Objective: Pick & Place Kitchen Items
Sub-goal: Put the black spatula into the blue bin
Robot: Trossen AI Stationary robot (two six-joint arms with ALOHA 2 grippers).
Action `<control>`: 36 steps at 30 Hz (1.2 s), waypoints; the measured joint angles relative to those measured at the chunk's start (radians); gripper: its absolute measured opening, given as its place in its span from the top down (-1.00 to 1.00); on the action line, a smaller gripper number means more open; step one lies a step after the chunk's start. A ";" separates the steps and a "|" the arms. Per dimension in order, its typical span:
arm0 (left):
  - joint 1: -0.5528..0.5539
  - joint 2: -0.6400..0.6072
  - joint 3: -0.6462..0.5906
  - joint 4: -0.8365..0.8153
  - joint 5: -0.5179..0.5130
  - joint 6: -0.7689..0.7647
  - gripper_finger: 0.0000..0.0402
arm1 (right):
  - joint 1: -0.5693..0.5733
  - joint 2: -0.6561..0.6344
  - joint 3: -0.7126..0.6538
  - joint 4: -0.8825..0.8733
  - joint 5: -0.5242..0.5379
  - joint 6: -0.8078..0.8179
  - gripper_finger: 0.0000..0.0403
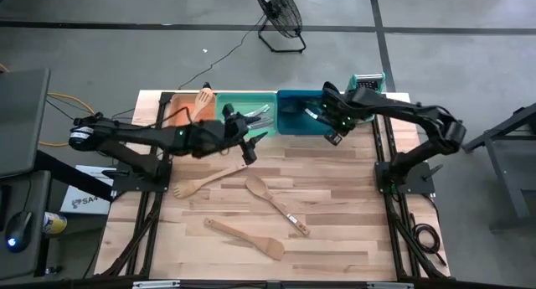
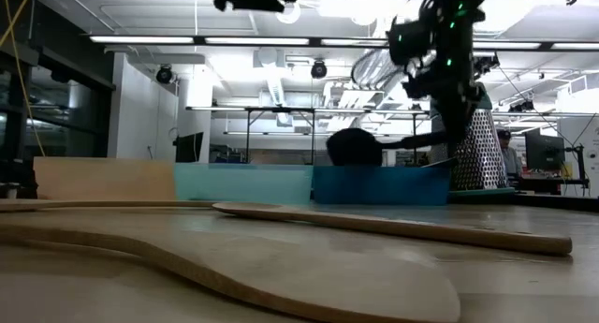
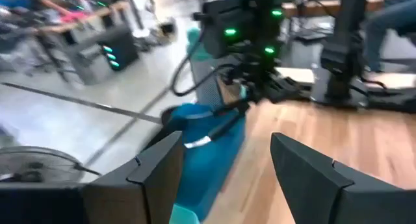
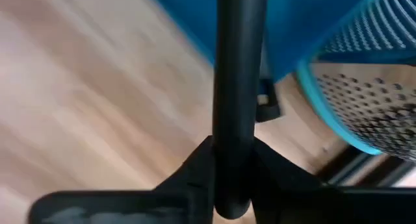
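Now | right fingers (image 4: pixel 234 185) clamp black turner (image 4: pixel 239 87) over blue tray (image 1: pixel 295 113) | left fingers (image 3: pixel 221 178) apart, empty

My right arm reaches in from the right side of the table (image 1: pixel 335 239), elbow bent, wrist turned down over the far edge; my right end effector (image 1: pixel 332 131) is clamped tight on a black handle (image 4: pixel 239 87). My left arm stretches high across from the left side, and my left end effector (image 1: pixel 249 147), raised off the table, has its fingers (image 3: pixel 153 172) spread wide, gripping nothing.
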 joint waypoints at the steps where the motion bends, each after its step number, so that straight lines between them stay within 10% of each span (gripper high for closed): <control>1: 0.024 0.000 0.000 -0.013 0.050 -0.006 -0.12 | -0.016 0.014 0.000 0.002 0.004 -0.008 0.80; 12: 0.183 0.002 0.000 -0.156 0.420 -0.029 -0.12 | -0.048 0.045 0.000 0.024 0.039 -0.094 0.81; 36: 0.247 0.002 0.000 -0.274 0.505 0.035 -0.12 | -0.040 0.045 0.000 0.189 0.191 -0.394 0.81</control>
